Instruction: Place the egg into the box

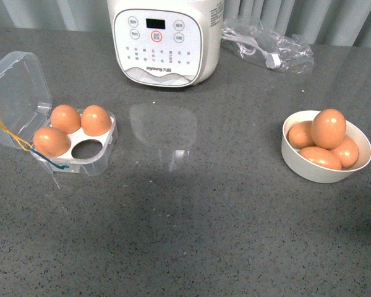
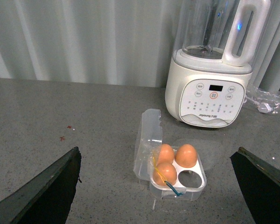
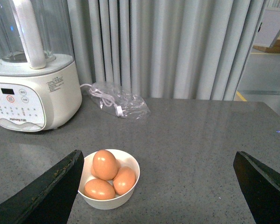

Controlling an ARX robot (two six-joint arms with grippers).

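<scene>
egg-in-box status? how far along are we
Done: three eggs sit in the box, lid open. In hand: nothing; the left gripper and right gripper are both open and empty. Left: the box's one empty cell needs an egg from the white bowl, where four show.

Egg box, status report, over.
Left hand open, right hand open. Box open, one cell free. Egg in bowl, not picked. Nothing in between.
</scene>
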